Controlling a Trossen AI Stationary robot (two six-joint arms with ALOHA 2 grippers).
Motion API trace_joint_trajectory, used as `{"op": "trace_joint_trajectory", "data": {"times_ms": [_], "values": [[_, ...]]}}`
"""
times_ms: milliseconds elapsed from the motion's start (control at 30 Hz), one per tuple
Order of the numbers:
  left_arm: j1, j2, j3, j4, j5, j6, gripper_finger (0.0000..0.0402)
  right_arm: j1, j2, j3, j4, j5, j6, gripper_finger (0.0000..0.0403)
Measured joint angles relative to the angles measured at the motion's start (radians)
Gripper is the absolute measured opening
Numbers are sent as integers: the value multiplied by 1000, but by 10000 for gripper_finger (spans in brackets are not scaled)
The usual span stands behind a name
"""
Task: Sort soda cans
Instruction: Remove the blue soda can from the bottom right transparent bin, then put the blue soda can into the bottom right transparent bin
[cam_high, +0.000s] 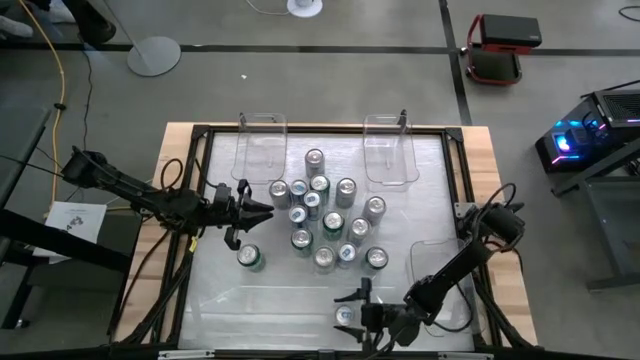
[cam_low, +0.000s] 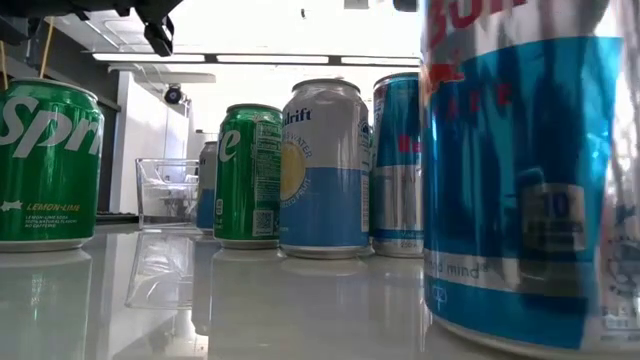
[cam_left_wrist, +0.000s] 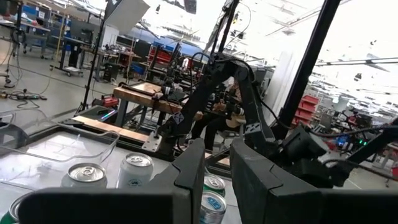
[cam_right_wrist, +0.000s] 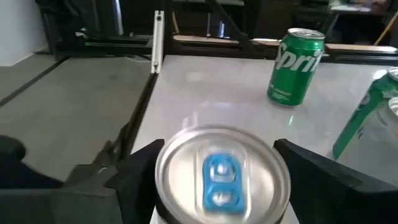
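The right gripper (cam_high: 347, 302) sits at the lower centre of the high view, its dark fingers (cam_right_wrist: 134, 171) spread wide on either side of a blue-tabbed can (cam_right_wrist: 222, 177); the can's silver top fills the gap between them, though whether the pads actually press its sides cannot be told. That same can (cam_high: 345, 316) stands alone near the bottom edge of the table (cam_high: 270, 300), well apart from the rest, and in the low view it looms at the right as a blue and silver wall (cam_low: 525, 170).

The left gripper (cam_high: 262, 210) is at the left of centre in the high view, its fingers (cam_left_wrist: 189, 177) close together with only a narrow slot between them and nothing held. It points toward the main cluster of cans (cam_high: 325, 220), just beside the cluster's left edge.

The cluster occupies the middle of the table, cans standing upright with silver tops showing. One green can (cam_high: 250, 257) stands apart at the lower left of the cluster; the right wrist view shows it as a green Sprite can (cam_right_wrist: 295, 66).

Two clear bins (cam_high: 262, 140) (cam_high: 388, 148) lie at the upper edge of the table, and a third (cam_high: 436, 262) at the right.
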Motion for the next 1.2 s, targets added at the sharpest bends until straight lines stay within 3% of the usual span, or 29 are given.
{"op": "trace_joint_trajectory", "data": {"times_ms": [167, 267, 333, 533, 700, 900, 1033, 1200], "values": [[0, 0, 0, -38, 0, 0, 65, -29, -83, 1, -134, -120, 106, 298], [0, 0, 0, -69, 0, -20, 65, -67, -130, 0, -203, -313, 168, 305], [0, 0, 0, -85, 0, -27, 65, -91, -160, 1, -221, -389, 217, 306], [-1, 0, 0, -108, 2, -52, 65, -115, -249, 38, -416, -443, 170, 307], [-2, 0, 0, -115, 2, -53, 65, -117, -259, 238, -775, -443, 162, 307], [-1, 0, 0, -117, 2, -54, 65, -118, -127, 588, -1174, -474, 139, 307], [-2, 0, 0, -117, 2, -84, 65, -140, -30, 772, -1385, -644, 166, 307], [-2, 0, 0, -135, 2, -109, 65, -174, 65, 907, -1488, -742, 206, 308]]}}
